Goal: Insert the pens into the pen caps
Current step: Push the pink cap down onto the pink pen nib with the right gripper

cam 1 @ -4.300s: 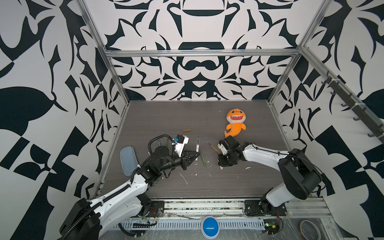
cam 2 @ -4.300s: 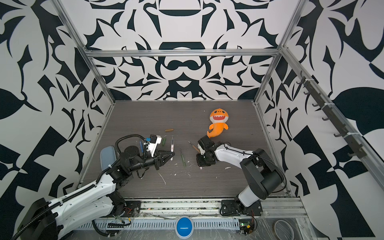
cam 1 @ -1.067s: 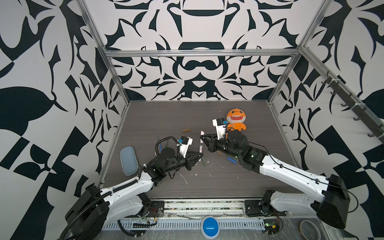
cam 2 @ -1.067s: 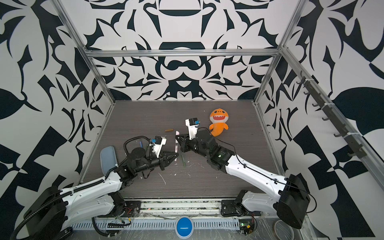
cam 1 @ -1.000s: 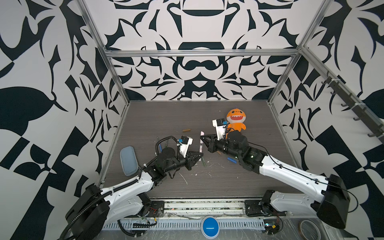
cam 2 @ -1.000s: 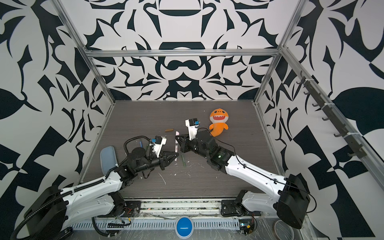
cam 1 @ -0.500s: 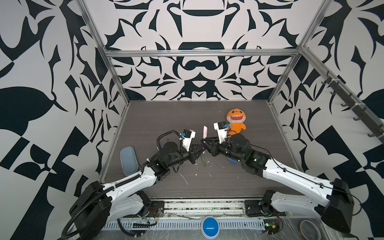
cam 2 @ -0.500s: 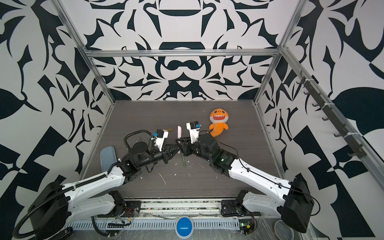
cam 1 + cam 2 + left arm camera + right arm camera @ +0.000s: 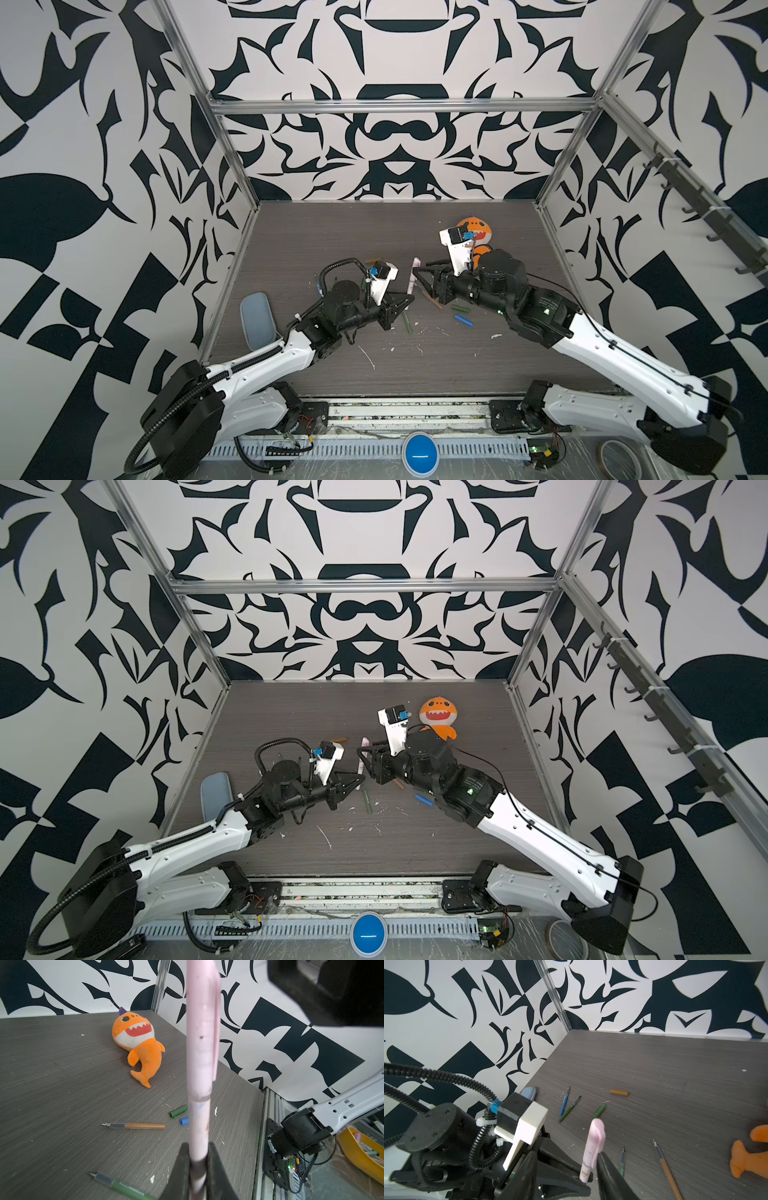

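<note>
Right gripper loosened around capped pink pen.

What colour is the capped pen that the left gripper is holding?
Pale pink, cap and barrel alike; the left wrist view shows the pen best.

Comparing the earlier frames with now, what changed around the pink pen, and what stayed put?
The right gripper, down at the table four seconds ago, swung over to the pink pen and has now opened, releasing its capped end. Both grippers shifted slightly to the right in the last second. The left gripper stays shut on the pen's lower end, holding it upright. The plush shark has not moved.
</note>
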`<action>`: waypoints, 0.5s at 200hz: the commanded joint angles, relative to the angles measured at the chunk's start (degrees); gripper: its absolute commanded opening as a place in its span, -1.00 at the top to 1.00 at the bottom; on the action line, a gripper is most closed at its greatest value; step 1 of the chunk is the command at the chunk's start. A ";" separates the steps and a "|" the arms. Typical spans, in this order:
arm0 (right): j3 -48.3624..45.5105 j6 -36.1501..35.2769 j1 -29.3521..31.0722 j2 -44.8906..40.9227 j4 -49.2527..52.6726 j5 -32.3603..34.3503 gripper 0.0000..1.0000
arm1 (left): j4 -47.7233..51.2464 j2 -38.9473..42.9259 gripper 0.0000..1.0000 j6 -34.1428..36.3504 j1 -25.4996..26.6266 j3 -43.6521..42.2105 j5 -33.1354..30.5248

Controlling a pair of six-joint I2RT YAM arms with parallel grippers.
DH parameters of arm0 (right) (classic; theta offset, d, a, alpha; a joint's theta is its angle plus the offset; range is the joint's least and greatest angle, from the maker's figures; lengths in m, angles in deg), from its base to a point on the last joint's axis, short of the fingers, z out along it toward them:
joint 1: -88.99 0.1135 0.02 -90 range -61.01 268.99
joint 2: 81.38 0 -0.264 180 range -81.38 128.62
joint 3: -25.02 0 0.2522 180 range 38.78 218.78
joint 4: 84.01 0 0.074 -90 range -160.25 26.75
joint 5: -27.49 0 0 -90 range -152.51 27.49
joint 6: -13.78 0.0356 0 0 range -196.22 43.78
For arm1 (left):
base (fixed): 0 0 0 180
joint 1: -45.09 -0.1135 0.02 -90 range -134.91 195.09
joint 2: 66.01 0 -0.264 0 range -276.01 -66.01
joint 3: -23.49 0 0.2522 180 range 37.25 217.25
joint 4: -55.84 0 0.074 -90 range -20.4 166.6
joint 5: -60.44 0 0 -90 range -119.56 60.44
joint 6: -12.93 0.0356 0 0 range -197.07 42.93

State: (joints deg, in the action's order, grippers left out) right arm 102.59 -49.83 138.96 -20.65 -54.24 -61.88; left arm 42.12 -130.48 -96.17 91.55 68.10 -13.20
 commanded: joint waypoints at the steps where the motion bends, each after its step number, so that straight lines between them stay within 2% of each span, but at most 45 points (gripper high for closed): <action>1: 3.95 -0.98 0.06 0.90 2.68 3.38 0.00 | 0.62 2.08 1.00 2.03 -0.05 0.79 1.82; 37: 5.52 -1.23 -0.40 4.01 2.89 2.15 0.05 | 0.36 2.60 1.00 2.00 -0.05 0.79 3.81; 52: 6.34 -1.18 -0.49 5.62 2.62 0.09 0.15 | 0.62 2.68 1.00 1.92 -0.05 0.92 4.33; 77: 7.03 -0.19 -0.52 7.75 2.74 -3.22 0.50 | 0.63 3.07 1.00 1.91 -0.05 0.90 4.30; 84: 6.61 0.09 -0.54 7.82 2.44 -3.77 0.67 | 0.49 3.21 1.00 1.82 0.00 0.79 4.15; 100: 5.12 1.10 -0.49 7.58 1.07 -5.05 0.82 | -0.33 3.73 1.00 1.28 -0.05 0.63 3.25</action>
State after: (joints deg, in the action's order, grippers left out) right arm 106.94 -49.65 138.33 -12.01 -50.98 -63.44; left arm 43.26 -128.53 -95.05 91.55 68.10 -10.21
